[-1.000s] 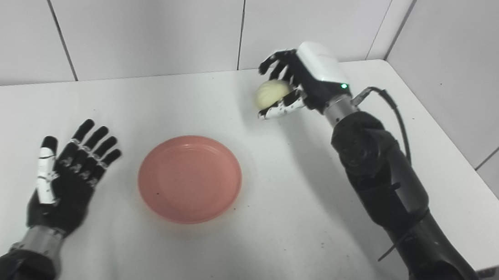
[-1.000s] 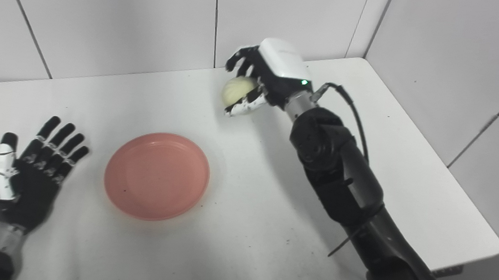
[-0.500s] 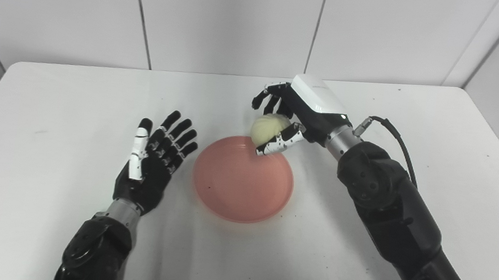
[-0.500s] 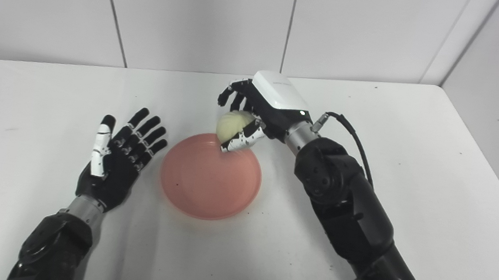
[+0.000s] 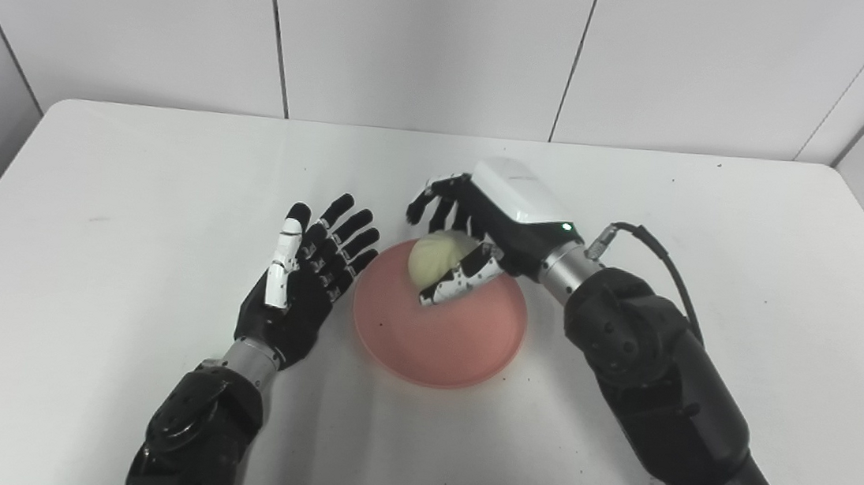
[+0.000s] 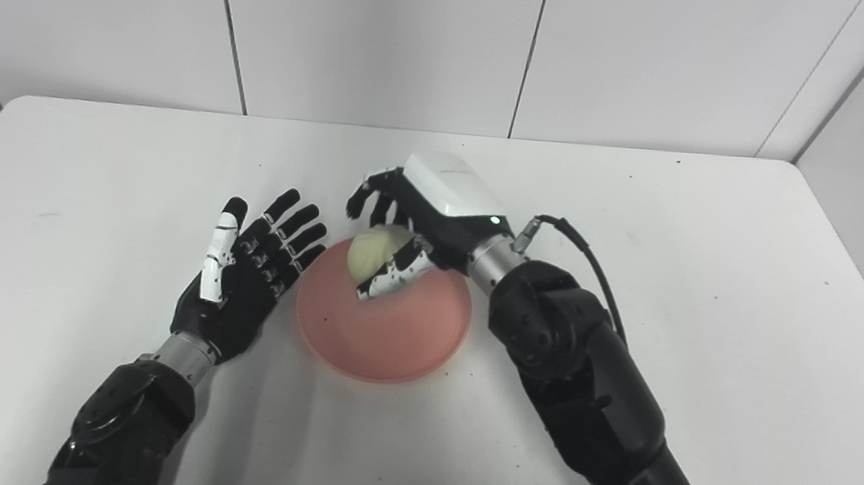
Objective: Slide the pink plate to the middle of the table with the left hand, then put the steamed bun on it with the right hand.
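Pink plate [image 5: 438,346] sits mid-desk [image 5: 89,178]. Right hand [image 5: 480,231] grips the steamed bun [image 5: 435,252] above the plate's 11 o'clock rim. Left hand [image 5: 305,282], fingers spread, empty, lies at the plate's 9 o'clock. No readable writing.

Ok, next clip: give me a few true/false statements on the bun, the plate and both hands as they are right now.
1. The right hand holds the bun. True.
2. The bun lies on the bare table, away from the plate. False: it is over the far part of the pink plate, in the hand's grasp.
3. The left hand is open, palm up, beside the plate's left rim. True.
4. The left hand grips the plate. False: it holds nothing, fingers apart.
5. A second bun sits on the plate. False: only one bun is in view.
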